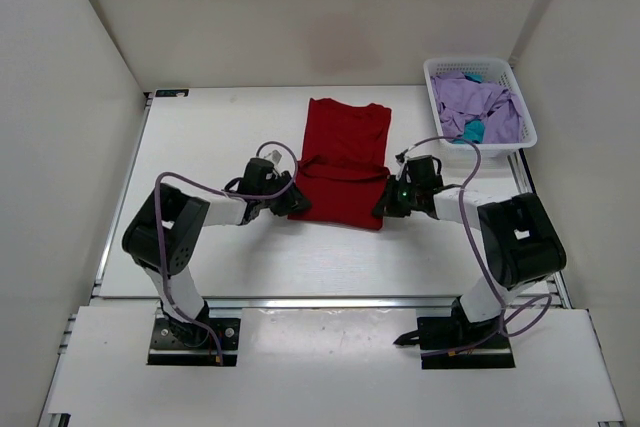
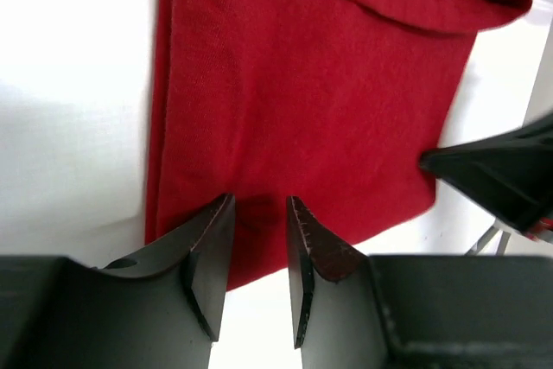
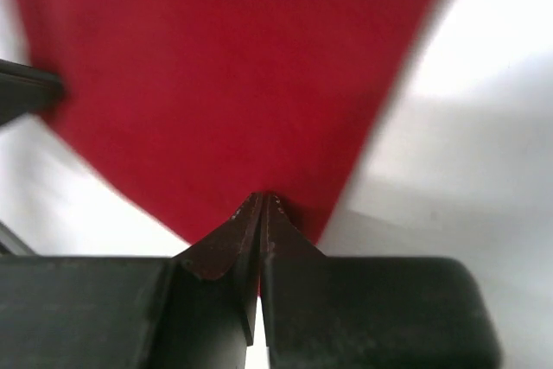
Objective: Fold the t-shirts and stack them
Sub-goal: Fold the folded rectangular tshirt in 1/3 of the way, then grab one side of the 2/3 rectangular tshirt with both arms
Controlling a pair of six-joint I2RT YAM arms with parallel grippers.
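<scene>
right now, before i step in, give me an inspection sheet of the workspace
surface: white table, bare around the shirt
job's things: red t-shirt flat mid-table, folded narrow; lavender t-shirt and teal t-shirt bunched in the basket
clutter: nothing seen
grippers: left gripper part shut over the red shirt's near edge; right gripper shut at that edge, pinch unclear
cables: purple cable looped along each arm
surroundings: white walls on three sides
</scene>
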